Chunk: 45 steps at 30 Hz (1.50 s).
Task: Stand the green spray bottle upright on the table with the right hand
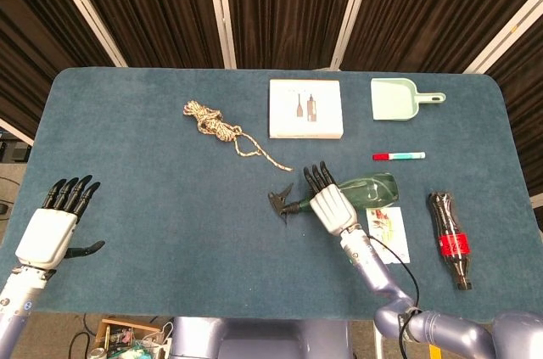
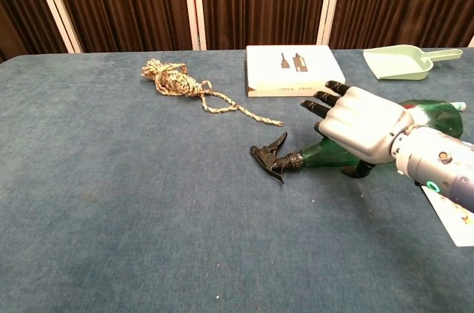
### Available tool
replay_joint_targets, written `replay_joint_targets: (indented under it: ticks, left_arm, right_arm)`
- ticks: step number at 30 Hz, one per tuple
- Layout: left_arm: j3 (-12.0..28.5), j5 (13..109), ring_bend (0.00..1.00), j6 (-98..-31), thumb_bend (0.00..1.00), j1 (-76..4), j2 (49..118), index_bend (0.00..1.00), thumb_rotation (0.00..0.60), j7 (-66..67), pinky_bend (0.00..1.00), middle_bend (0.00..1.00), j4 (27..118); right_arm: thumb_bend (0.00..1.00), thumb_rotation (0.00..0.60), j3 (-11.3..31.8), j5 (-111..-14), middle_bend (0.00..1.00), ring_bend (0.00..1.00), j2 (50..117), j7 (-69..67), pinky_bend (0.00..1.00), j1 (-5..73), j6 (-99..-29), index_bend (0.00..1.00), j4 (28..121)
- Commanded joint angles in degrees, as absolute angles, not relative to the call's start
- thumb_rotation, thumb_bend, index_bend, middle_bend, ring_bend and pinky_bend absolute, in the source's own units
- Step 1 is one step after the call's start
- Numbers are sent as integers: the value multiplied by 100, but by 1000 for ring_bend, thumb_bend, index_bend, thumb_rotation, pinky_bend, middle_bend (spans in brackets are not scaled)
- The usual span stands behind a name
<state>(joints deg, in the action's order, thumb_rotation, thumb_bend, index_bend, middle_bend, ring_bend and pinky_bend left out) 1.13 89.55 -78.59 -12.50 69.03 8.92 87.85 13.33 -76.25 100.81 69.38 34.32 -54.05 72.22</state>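
Fingers spread, right hand rests over the lying translucent green spray bottle, grasping nothing.

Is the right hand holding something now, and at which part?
No, it is holding nothing. The right hand lies over the neck of the lying green spray bottle, but is not closed on it.

Beyond your right hand you see a white box and, further left, a knotted rope. Far right of it sit a mint dustpan and a red-capped marker. A printed card lies just beside it, a cola bottle further right.
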Motion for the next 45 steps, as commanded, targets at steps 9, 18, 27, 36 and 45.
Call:
replay_joint_targets:
  ticks: [9,18,27,36,45]
  left_arm:
    - [97,8934,0,-7813,62,-1278,6904,0,600,908,51,0,8821]
    - [41,9085,0,-7958,69,-1243,6862,0,600,826,51,0,8844]
    - [-35,9240,0,-8136,80,-1168,6832,0,600,762,51,0,8839]
    - [-52,9259,0,-8242,80,-1106,6822,0,600,735,51,0,8833]
    - [-109,9332,0,-8153,80,-1153,6756,0,600,567,51,0,8873]
  right_arm:
    - [879,600,1158,-7886,19,0,10176,6713,0,3574,-5915,885,6926]
    - [1000,600,786,-8957,17,0,9958,5812,0,3491,-6923,888,7365]
    - [1000,600,614,-9819,17,0,9667,4027,0,3406,-7894,888,7883]
    - [1000,600,933,-9752,19,0,9461,2365,0,3503,-8161,889,8039]
    - [1000,600,1559,-8612,20,0,9139,711,0,3498,-7737,889,8593]
